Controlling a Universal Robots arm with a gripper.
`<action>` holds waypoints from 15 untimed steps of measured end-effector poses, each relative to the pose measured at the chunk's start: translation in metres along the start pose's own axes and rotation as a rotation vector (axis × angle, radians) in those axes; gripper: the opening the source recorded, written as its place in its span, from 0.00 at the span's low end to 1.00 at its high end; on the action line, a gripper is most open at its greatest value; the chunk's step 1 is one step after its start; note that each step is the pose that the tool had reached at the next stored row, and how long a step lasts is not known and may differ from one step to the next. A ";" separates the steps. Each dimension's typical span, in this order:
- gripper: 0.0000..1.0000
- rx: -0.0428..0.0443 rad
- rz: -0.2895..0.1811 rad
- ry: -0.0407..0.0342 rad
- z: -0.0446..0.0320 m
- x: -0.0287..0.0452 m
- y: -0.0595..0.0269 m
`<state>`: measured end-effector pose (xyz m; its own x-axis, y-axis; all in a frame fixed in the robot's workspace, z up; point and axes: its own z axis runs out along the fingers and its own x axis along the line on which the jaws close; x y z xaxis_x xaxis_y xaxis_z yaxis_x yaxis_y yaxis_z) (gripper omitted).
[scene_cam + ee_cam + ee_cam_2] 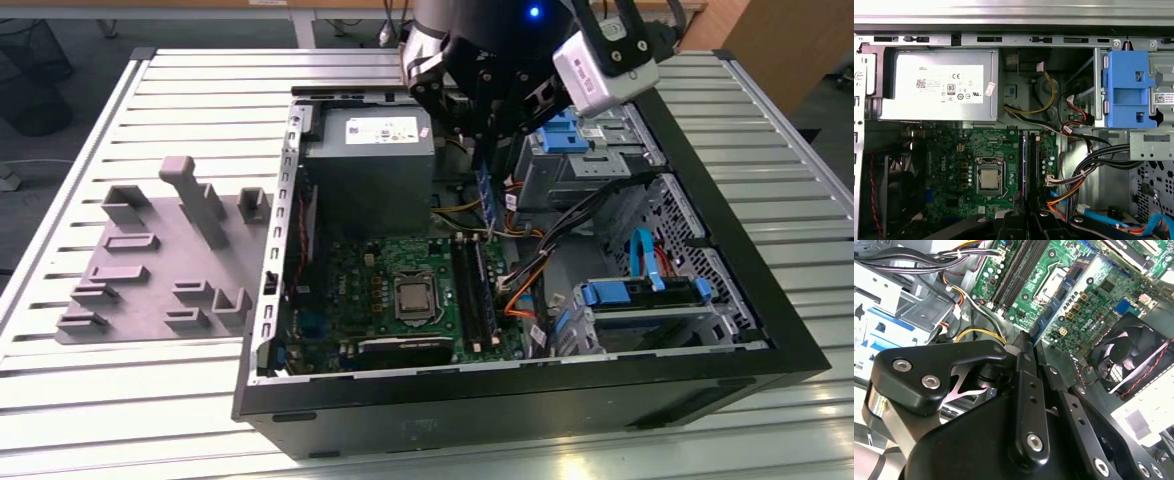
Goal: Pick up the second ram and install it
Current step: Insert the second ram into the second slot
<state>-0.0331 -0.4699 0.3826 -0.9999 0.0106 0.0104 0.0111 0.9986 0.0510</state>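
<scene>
The second ram (489, 200), a narrow blue stick, hangs upright over the open computer case (534, 400) with my gripper (483, 150) shut on its upper end. Its lower end hovers just above the far end of the long dark memory slots (474, 290) on the green motherboard (387, 290), not touching them. In the second wrist view the black fingers (1024, 390) press together, and the blue stick (1051, 320) runs out from them toward the board. In the first wrist view the fingers (1014, 222) sit in line with the slots (1030, 160).
A grey power supply (367, 160) sits just beside the stick. Bundled cables (534, 270) and blue drive caddies (641, 290) crowd the exterior view's right. A processor socket (416, 297) and a fan (1126, 357) are both on one side of the slots. A grey fixture plate (160, 260) lies outside the case.
</scene>
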 end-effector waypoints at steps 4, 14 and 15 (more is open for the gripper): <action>0.14 0.0003 0.000 0.0001 0.0059 -0.0001 -0.0010; 0.14 0.0003 0.000 0.0001 0.0252 -0.0003 -0.0045; 0.14 0.0004 0.000 0.0001 0.0271 -0.0003 -0.0046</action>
<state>-0.0331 -0.4732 0.3552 -0.9999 0.0107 0.0105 0.0113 0.9987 0.0505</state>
